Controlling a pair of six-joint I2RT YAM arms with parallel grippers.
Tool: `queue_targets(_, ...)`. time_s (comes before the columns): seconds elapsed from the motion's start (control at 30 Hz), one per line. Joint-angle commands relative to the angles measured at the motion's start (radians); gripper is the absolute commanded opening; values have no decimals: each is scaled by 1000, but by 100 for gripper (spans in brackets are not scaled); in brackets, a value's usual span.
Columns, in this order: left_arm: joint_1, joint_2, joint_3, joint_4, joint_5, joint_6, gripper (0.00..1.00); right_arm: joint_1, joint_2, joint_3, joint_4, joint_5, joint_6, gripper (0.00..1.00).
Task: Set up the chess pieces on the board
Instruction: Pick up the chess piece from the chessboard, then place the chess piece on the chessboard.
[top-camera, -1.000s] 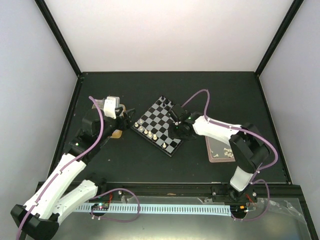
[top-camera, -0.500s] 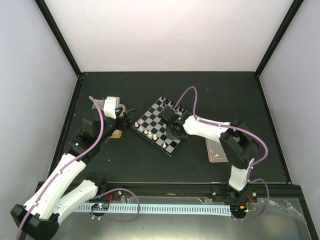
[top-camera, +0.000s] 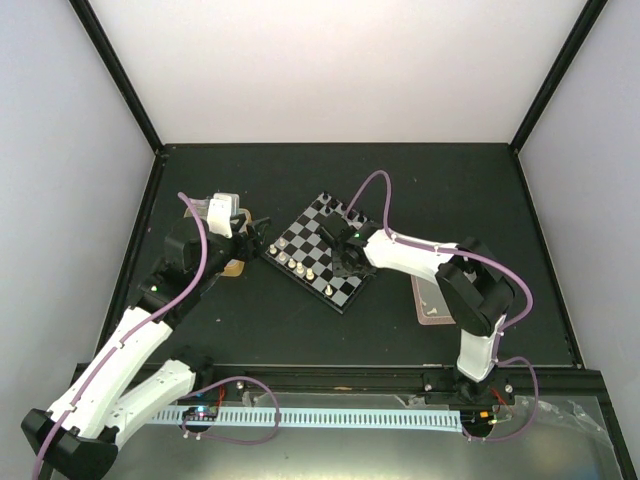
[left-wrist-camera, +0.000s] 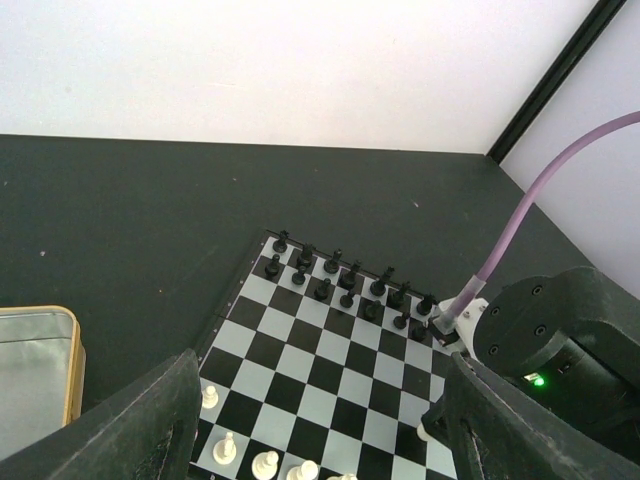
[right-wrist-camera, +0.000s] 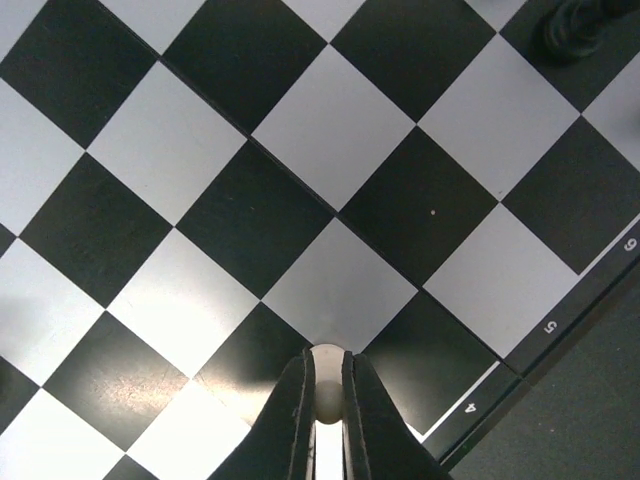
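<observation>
- Below and to the left of the left tool (left-wrist-camera: 320, 365): a tin (left-wrist-camera: 35, 370) with a yellow rim, a rounded corner and dull grey metal inside. Only one corner in view, so contents not to be told.
- To the right of the right tool (top-camera: 348, 265), flat on the desk (top-camera: 250, 310): a pink rectangular tray (top-camera: 432, 302), mostly hidden under that arm. Contents not made out.
- Pinched between the closed fingers of the right tool: one cream piece (right-wrist-camera: 326, 392), small, round-topped and glossy. Low over the squares of the board (right-wrist-camera: 340, 290), beside the printed 4; touching it or not, cannot tell.
- Under that tool: smooth, shiny checks of black and pale grey, and a thin dark border with white numerals 4, 5 and 6.
- Left tool wide open, gripping nothing, with dark blunt fingers on either side of its view.
- Ahead of the left tool, along the far edge of the board: black pieces (left-wrist-camera: 345, 285), tiny turned shapes standing upright in two rows.
- Nearest the left tool, along the near edge: a few cream pieces (left-wrist-camera: 265, 462), upright and knob-topped.
- Beyond the board: matte dark desk, then plain white walls with black corner posts.
</observation>
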Motion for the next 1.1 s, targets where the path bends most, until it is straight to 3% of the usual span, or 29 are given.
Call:
queue_targets(0.0, 9, -14, 18, 0, -11, 1, 68, 4, 5, 30, 19, 23, -25, 2)
queue_targets(0.13, 8, -27, 16, -4, -44, -9, 68, 10, -11, 60, 40, -33, -40, 1)
queue_targets(0.43, 10, -154, -25, -2, -284, -52, 68, 31, 71, 186, 143, -173, -58, 1)
queue_targets(0.7, 11, -252, -90, 91, -250, -50, 69, 35, 218, 352, 155, -233, -90, 1)
queue_targets(1.07, 11, -260, -90, 100, -253, -43, 70, 42, 350, 494, 106, -249, -102, 2)
